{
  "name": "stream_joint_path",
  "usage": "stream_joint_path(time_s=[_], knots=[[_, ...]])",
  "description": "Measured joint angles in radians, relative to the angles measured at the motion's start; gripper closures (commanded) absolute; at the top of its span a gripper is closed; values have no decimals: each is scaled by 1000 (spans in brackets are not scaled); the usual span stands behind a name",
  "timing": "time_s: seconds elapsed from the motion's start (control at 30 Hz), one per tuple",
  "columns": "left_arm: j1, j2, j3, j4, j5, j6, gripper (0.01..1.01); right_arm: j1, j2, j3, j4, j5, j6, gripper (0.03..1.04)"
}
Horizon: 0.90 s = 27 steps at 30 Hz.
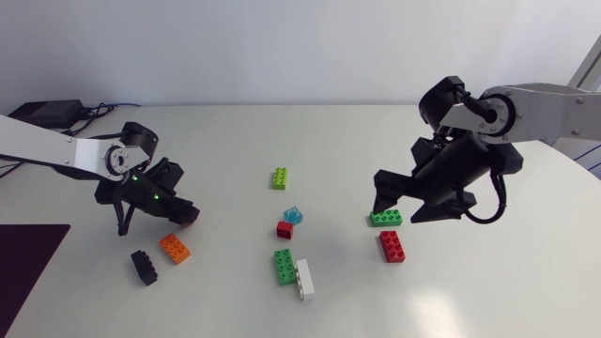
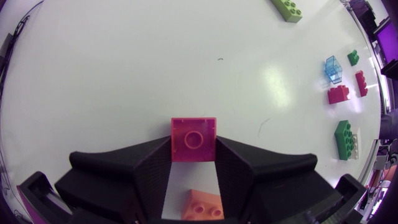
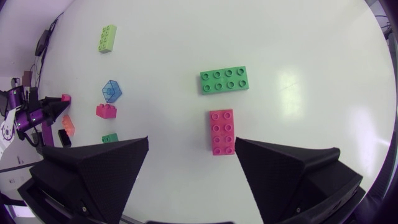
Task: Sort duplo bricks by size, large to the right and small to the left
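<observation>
**Holding a small brick over the left-hand pile**

The left gripper sits at the 9 o'clock side of the bench. It is clamped on a small red brick, with one finger on each of two opposite flat walls. The brick is off the bench. An orange brick lies beneath the gripper, and a black brick lies near it toward 8 o'clock.

The right gripper is at the 3 o'clock side with its fingers spread wide, holding nothing. A green eight-stud brick lies by its fingertips. A red eight-stud brick lies just beside the green one, at its 6 o'clock.

Unsorted pieces lie around the bench's centre:
- a lime brick toward 12 o'clock
- a clear blue piece
- a small red brick
- a long green brick, touching a white brick toward 6 o'clock

**How the bricks should handle**

- **Feel:** They look like hard moulded plastic, so I judge them light, rigid and unlikely to break. Their sides are smooth and glossy enough to slide under a slack or skewed pinch.
- **Best hold:** The flat side walls, squarely and low on the body, as the red brick is held now. The studded top offers no even face.
- **Long bricks:** These are best taken across the narrow width near the middle, so they do not swing.
- **Touching pair:** The green and white bricks will likely need a finger worked between them.
</observation>
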Motion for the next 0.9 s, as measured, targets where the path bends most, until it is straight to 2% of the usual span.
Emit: stream_joint_path(time_s=[0.03,0.07,0.27,0.47,0.6,0.9], knots=[[0,5,0,4,0,0,202,0,-2,0,0,0,0,66],[0,8,0,8,0,0,43,0,-4,0,0,0,0,66],[0,-14,-2,-14,-7,44,39,0,-18,0,0,0,0,66],[17,-182,-50,-65,-8,97,41,1,-19,0,0,0,0,66],[20,-220,-103,-85,-7,125,41,8,-19,0,0,-3,3,66],[-41,-221,-235,-103,-7,146,43,13,-40,-4,0,-7,11,66]])
